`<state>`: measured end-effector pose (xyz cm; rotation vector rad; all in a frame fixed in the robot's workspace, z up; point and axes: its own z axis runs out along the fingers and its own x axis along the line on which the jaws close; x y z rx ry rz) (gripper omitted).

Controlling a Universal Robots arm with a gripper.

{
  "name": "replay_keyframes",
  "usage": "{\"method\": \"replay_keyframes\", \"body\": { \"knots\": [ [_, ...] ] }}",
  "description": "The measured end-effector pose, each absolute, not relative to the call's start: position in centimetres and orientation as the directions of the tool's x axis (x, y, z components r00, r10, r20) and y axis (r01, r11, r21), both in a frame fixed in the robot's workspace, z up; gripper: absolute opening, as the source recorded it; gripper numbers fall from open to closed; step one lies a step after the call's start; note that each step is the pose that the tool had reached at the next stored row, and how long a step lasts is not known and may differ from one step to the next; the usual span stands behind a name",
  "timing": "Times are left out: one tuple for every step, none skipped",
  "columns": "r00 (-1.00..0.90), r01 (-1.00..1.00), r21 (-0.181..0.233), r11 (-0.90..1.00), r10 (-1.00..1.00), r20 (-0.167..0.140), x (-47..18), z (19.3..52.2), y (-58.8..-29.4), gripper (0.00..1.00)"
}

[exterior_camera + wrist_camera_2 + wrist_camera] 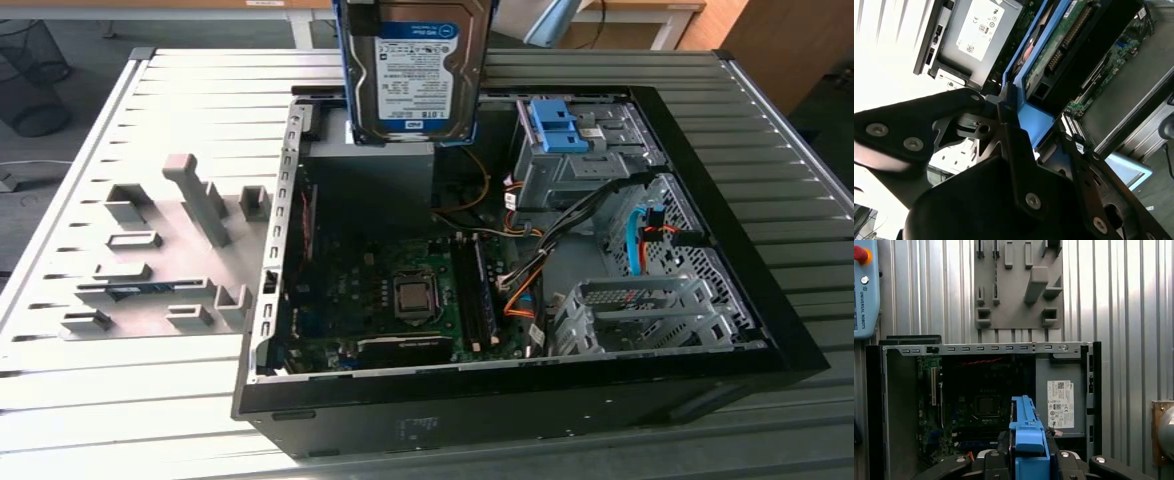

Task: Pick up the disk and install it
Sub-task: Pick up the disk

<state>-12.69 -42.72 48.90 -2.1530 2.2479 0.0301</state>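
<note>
One disk [424, 70] hangs upright at twelve o'clock over the open case [534, 415], jaws pinching its blue frame [1026, 440]. It is best carried steadily, clear of the case wall and cables [583, 208].

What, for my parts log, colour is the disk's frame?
The frame is blue, clearest in first wrist view.

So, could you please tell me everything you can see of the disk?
The disk is a flat silver metal drive with a white-and-blue label, set in a blue plastic carrier frame. It hangs upright above the open computer case, label facing the exterior view, apparently clear of it. The pincer is clamped on the frame's end; the second wrist view shows the green circuit board on its underside.
</note>
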Motion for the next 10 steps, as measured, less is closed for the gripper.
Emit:
{"method": "replay_keyframes", "body": {
  "knots": [
    [-0.043, -0.999, -0.006, 0.043, -0.998, -0.034, -12.69, 48.89, -42.72, 0.37],
    [-0.043, -0.999, -0.006, 0.043, -0.998, -0.034, -12.69, 48.89, -42.72, 0.37],
    [-0.043, -0.999, -0.006, 0.043, -0.998, -0.034, -12.68, 48.90, -42.72, 0.37],
    [-0.043, -0.999, -0.006, 0.043, -0.998, -0.034, -12.68, 48.89, -42.72, 0.37],
    [-0.043, -0.999, -0.006, 0.043, -0.998, -0.034, -12.68, 48.89, -42.72, 0.37],
    [-0.043, -0.999, -0.006, 0.043, -0.998, -0.034, -12.65, 48.88, -42.72, 0.37],
    [-0.043, -0.999, -0.006, 0.043, -0.998, -0.034, -12.63, 48.88, -42.72, 0.37],
    [-0.043, -0.999, -0.006, 0.043, -0.998, -0.034, -12.63, 48.88, -42.72, 0.37],
    [-0.043, -0.999, -0.006, 0.043, -0.998, -0.034, -12.62, 48.87, -42.72, 0.37],
    [-0.043, -0.999, -0.006, 0.043, -0.998, -0.034, -12.62, 48.88, -42.72, 0.37]
  ]
}}
